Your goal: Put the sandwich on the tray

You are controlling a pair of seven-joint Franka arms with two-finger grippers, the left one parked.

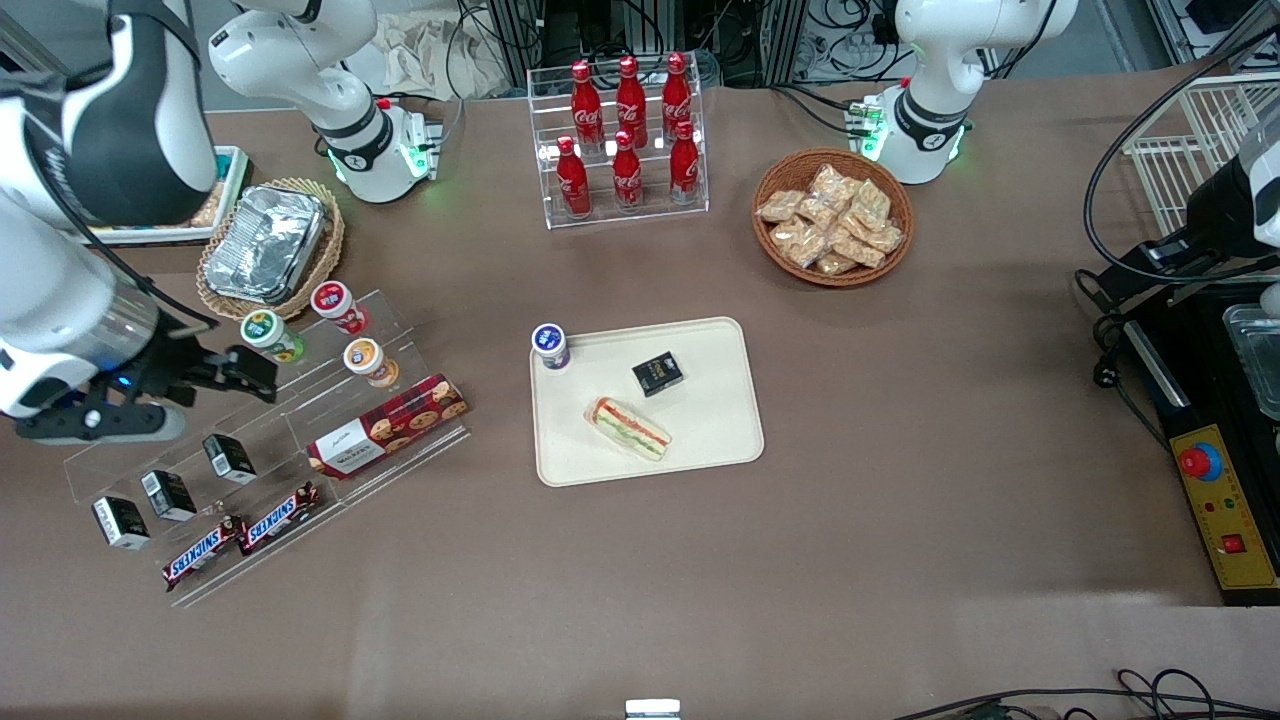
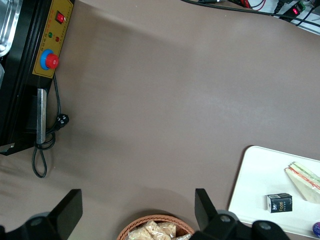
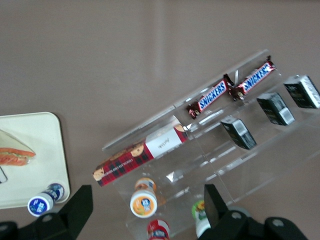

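Observation:
The sandwich (image 1: pixel 627 427), a wrapped wedge with red and green filling stripes, lies flat on the cream tray (image 1: pixel 720 430) near its front edge. It also shows in the right wrist view as the sandwich (image 3: pixel 15 153) on the tray (image 3: pixel 40 160), and in the left wrist view as the sandwich (image 2: pixel 305 179) on the tray (image 2: pixel 257 185). My gripper (image 1: pixel 245 375) hovers over the clear acrylic shelf toward the working arm's end of the table, well apart from the tray. The gripper (image 3: pixel 147 207) is open wide and holds nothing; an orange-capped bottle (image 3: pixel 144 201) stands below it.
On the tray also sit a small black box (image 1: pixel 657 373) and a blue-capped bottle (image 1: pixel 550 346). The acrylic shelf (image 1: pixel 330 400) holds capped bottles, a plaid cookie box (image 1: pixel 388 425), black boxes and Snickers bars (image 1: pixel 240 535). A cola rack (image 1: pixel 625 140), snack basket (image 1: pixel 832 218) and foil container (image 1: pixel 265 243) stand farther back.

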